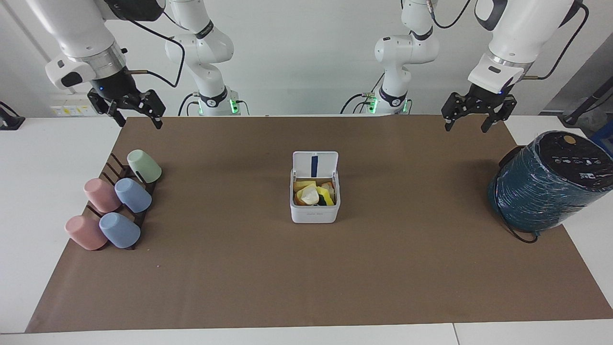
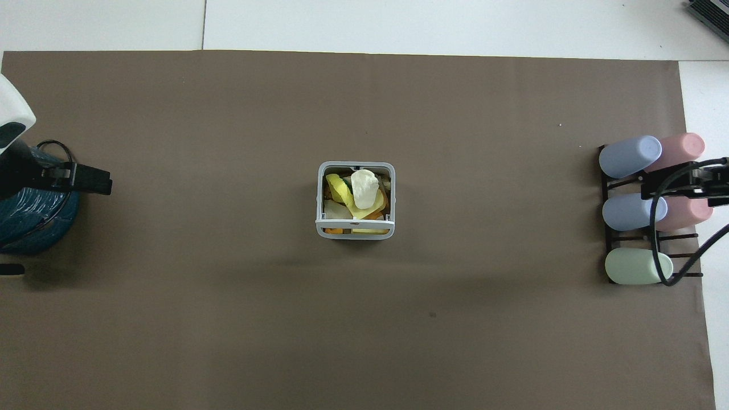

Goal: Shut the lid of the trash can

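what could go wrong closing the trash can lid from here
1. The trash can is heaped with scraps, and a pale lump sits at about rim height; the lid, standing upright on the side nearer the robots, may not seat flat.
2. The can stands free on the brown mat, so a push on the lid could slide or tip it.
3. Both the left gripper and the right gripper wait open at the table's ends, so either faces a long reach.

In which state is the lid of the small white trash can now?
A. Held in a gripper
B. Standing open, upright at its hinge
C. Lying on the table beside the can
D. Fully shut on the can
B: the lid stands upright on the trash can, whose contents show.
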